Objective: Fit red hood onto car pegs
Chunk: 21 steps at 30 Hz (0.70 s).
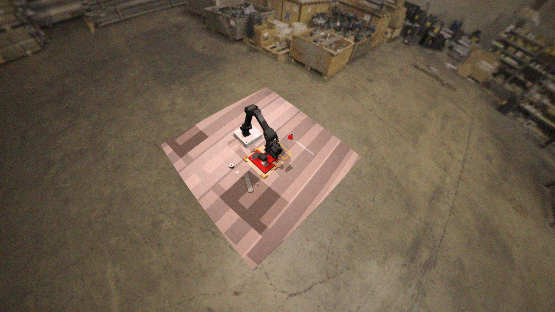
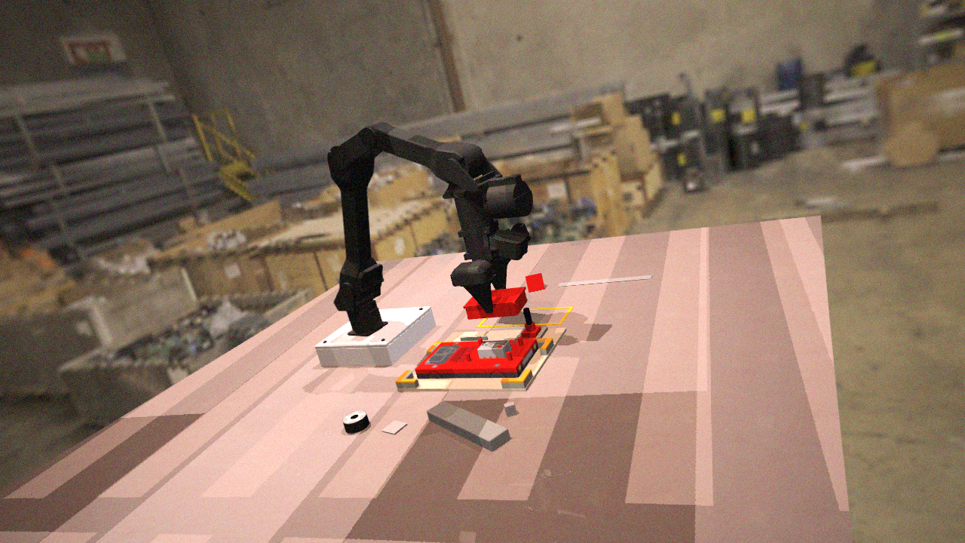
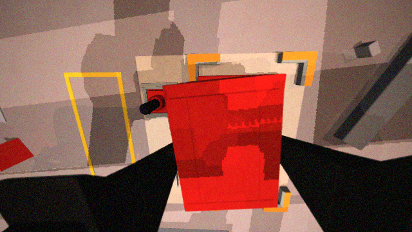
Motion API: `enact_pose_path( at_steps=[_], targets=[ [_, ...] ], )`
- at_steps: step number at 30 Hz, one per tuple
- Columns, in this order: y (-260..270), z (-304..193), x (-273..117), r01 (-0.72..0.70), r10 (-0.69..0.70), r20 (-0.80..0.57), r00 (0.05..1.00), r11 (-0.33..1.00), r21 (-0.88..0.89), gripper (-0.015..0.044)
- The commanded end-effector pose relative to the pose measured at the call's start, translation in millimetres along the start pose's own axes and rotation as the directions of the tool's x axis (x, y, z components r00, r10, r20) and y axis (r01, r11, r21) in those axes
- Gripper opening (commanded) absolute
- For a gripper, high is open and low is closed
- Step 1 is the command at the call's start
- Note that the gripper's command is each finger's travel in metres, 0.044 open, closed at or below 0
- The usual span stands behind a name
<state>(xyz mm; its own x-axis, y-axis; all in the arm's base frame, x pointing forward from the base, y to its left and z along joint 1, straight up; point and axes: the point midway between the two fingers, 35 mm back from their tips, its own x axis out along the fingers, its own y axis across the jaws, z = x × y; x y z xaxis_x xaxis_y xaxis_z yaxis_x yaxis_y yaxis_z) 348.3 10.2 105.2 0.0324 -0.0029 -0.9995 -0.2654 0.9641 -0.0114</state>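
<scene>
My gripper (image 1: 269,155) (image 2: 495,301) (image 3: 224,144) is shut on the red hood (image 2: 510,302) (image 3: 244,96), one finger on each side. The hood hangs in the air, roof up, above the rear side of the jig. The red chassis (image 1: 267,170) (image 2: 438,368) sits in the tan jig (image 2: 458,384) (image 3: 299,113) between orange corner blocks. The grey engine block (image 1: 265,163) (image 2: 494,348) is in the deck, with short red pegs around it. In the wrist view the hood hides most of the chassis and all the pegs. The hood's corner holes cannot be seen.
A red part with a black post (image 2: 528,315) (image 3: 149,107) stands upright beside the chassis. A yellow outline (image 3: 93,75), a loose red piece (image 2: 534,282) (image 3: 16,153) and a pale strip (image 2: 607,280) lie behind. A grey bar (image 2: 465,425), small cube (image 2: 510,408) and black-and-white roller (image 2: 355,421) lie in front.
</scene>
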Motion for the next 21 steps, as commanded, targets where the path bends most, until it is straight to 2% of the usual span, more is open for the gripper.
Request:
enact_pose_path(
  at_steps=[1, 10, 21],
  targets=[
    [-21, -13, 0, 0.002, -0.002, 0.002, 1.0, 0.998, 0.062, 0.0],
    [-22, -13, 6, 0.002, -0.002, 0.002, 1.0, 0.997, 0.072, 0.0],
    [-28, -14, 50, 0.002, -0.002, 0.002, 1.0, 0.997, 0.072, 0.0]
  ],
)
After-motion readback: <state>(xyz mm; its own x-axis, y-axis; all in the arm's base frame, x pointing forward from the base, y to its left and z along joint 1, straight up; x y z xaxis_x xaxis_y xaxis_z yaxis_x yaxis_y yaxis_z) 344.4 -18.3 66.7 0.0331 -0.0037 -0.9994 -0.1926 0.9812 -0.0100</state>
